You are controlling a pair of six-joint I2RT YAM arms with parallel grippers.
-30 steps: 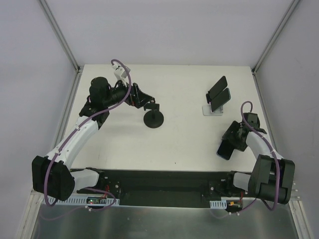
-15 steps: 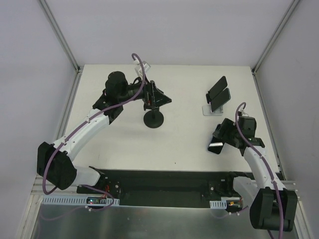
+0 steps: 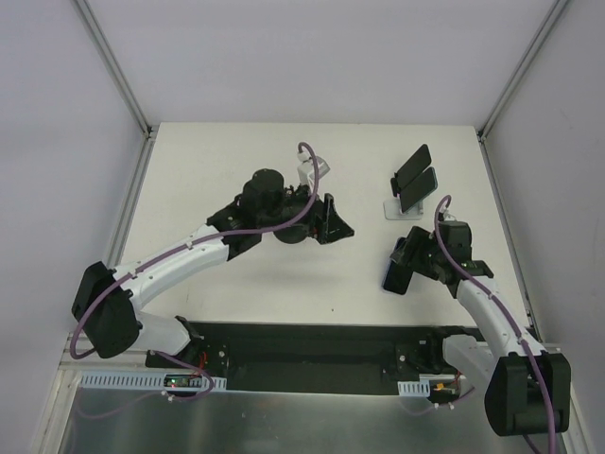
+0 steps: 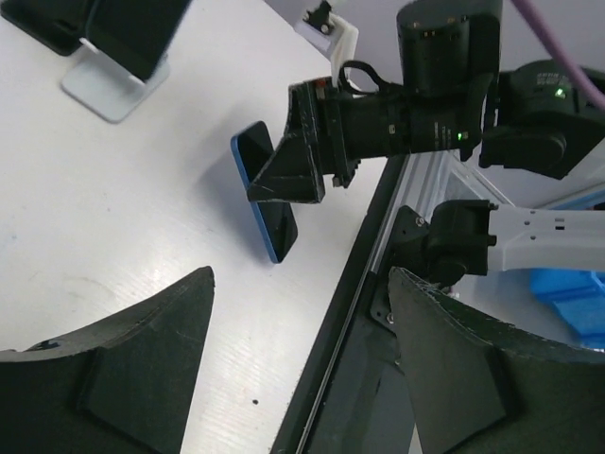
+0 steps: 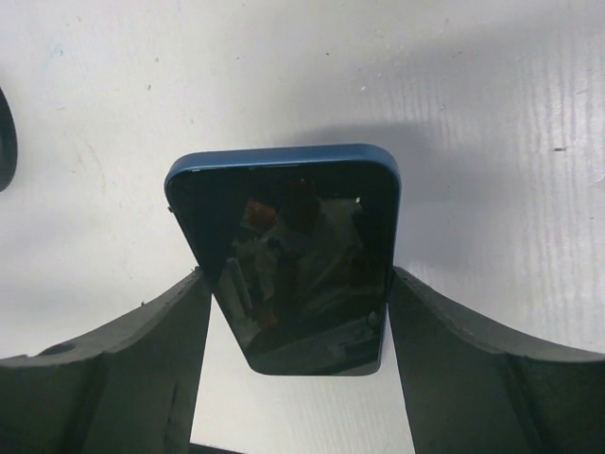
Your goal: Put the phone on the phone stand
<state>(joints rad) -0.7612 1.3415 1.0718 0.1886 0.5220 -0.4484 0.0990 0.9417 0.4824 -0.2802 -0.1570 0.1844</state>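
Note:
A blue-edged phone (image 5: 293, 255) with a dark glossy screen is clamped by its long sides in my right gripper (image 5: 295, 288), held just above the table. From above, that phone (image 3: 394, 273) hangs at the right gripper (image 3: 406, 257), to the right of centre. A black round-based phone stand (image 3: 286, 236) sits mid-table, mostly covered by my left arm. My left gripper (image 3: 337, 225) reaches past it to the right; its fingers (image 4: 142, 350) are open with nothing between them. It faces the held phone (image 4: 266, 206).
A white stand (image 3: 398, 209) carrying two dark phones (image 3: 415, 180) is at the back right, just beyond the right gripper. The black mounting rail (image 3: 302, 345) runs along the near table edge. The enclosure walls close off the left, right and back sides.
My left arm has swung right from the back left, over the black stand, toward the centre. The right arm has carried the phone left and away from the near right edge.

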